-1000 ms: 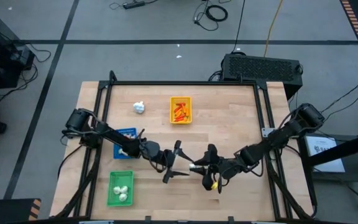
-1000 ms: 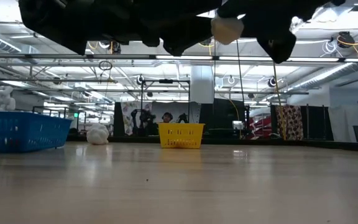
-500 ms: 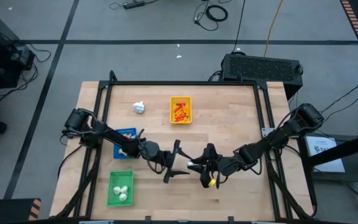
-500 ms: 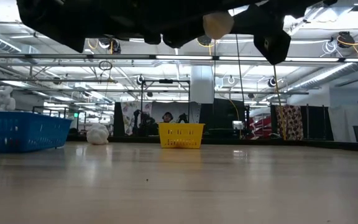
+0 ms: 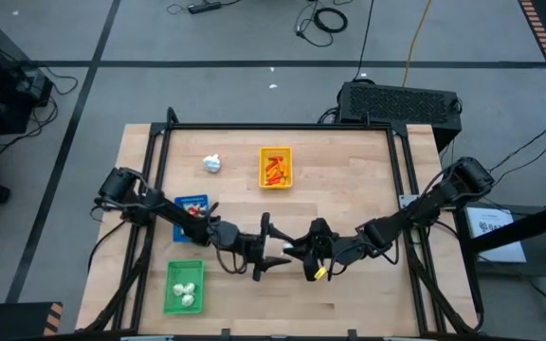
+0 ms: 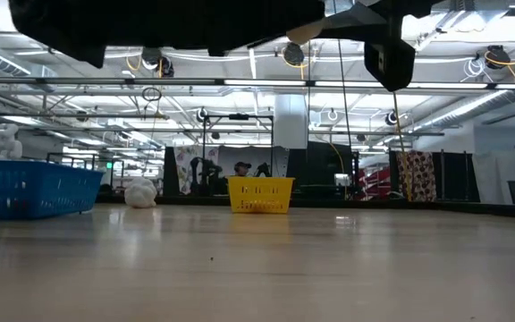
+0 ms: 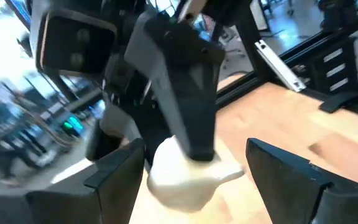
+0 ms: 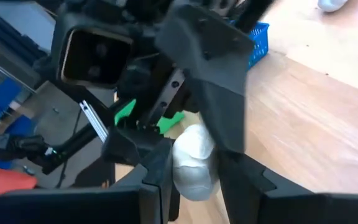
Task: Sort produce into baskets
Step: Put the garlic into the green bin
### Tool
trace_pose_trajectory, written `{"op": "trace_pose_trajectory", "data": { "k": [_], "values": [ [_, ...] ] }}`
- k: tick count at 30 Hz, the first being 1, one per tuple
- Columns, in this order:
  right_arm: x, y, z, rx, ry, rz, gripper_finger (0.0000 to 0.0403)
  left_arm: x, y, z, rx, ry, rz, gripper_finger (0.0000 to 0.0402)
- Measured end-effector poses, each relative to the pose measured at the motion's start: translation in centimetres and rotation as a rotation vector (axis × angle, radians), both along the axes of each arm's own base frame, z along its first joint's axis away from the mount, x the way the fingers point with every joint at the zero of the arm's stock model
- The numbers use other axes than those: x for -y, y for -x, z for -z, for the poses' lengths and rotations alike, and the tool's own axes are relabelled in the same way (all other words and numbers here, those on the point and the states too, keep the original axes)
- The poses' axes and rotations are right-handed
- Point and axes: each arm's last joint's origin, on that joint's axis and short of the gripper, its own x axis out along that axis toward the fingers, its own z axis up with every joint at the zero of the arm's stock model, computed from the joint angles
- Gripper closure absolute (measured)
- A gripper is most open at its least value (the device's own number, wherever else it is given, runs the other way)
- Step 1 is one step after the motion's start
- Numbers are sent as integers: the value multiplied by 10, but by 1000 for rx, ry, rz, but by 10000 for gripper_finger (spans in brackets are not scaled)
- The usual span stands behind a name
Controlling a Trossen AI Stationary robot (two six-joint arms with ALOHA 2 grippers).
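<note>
Right now a whitish garlic bulb sits clamped between the fingers of the right gripper, held up in the air above the middle of the wooden table, toward its front half. The left gripper faces it from the other side with its fingers spread wide around the same bulb (in the left wrist view the bulb lies between those two fingers, with a gap on one side at least), so the two grippers meet nearly tip to tip.

Behind the left arm lies the blue tray, holding small red-and-white pieces. Nearer the front left corner is the green tray, with a few pale bulbs inside. The yellow tray stands toward the back, about mid-table, filled with slim orange-red pieces. Another white bulb rests loose on the table, left of the yellow tray and well apart from the grippers.

From table height both arms hang dark across the top, all well above the boards.
</note>
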Motion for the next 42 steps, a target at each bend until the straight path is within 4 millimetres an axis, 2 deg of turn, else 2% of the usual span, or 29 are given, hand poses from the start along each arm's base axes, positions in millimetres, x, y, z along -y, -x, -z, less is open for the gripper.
{"op": "trace_pose_trajectory", "data": {
  "k": [8, 20, 35, 39, 42],
  "values": [
    [2, -1, 0, -4, -35, 16, 308, 7, 3, -8, 105, -145, -69, 116],
    [10, -6, -4, 42, -63, 39, 308, 5, 3, -5, 69, -183, -143, 119],
    [10, -6, -4, 42, -35, 27, 304, 5, 3, -4, 49, -191, -154, 234],
    [10, -7, -5, 50, -4, 17, 284, 4, 3, -4, 49, -190, -180, 249],
    [10, -7, -5, 49, 27, 8, 253, 5, 4, -4, 44, -192, -177, 252]
  ]
}}
